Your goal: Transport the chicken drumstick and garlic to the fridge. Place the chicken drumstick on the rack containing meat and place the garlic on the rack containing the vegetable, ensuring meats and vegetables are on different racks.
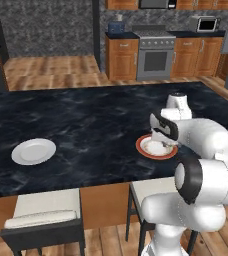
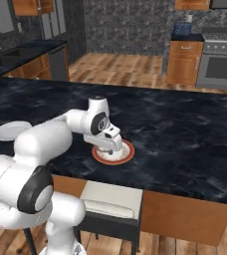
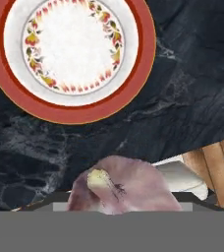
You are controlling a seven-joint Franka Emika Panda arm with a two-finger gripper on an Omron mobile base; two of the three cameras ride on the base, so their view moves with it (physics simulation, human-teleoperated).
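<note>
The hand [image 1: 162, 142] is hovering low over the black marbled bench [image 1: 86, 125], just above a dish with a red-orange rim [image 1: 145, 150]. From the right base view the hand [image 2: 109, 149] is pointing down at that dish [image 2: 128, 153] and covering much of its middle, with the bench [image 2: 185, 129] stretching away beyond it.

In the hand view the garlic [image 3: 121, 187] is sitting right up against the camera, exactly where the finger tips rise. It is a pale, pinkish-white bulb with a yellowish stem end, and it is hiding the tips themselves. It is looking smaller than the dish [image 3: 74, 114] beyond it, and the hand is gripping it, fingers clamped on its sides, clear of the bench [image 3: 192, 88]. The dish is lying ahead of the hand with its flowered white centre bare.

Beneath the garlic, the bench edge is giving way to a pale stool cushion [image 3: 182, 177] and a patch of wooden floor [image 3: 219, 162].

Well off to the hand's left, a plain white plate [image 1: 33, 151] is resting on the same bench, and it is showing again behind the arm's shoulder in the right base view [image 2: 8, 130]. Below the near edge of the bench, stools with cream seats [image 1: 46, 207] [image 2: 113, 199] are standing tucked in. Far beyond the hand, across the room, a steel oven [image 1: 155, 60] [image 2: 220, 64] is sitting between wooden cabinets.
</note>
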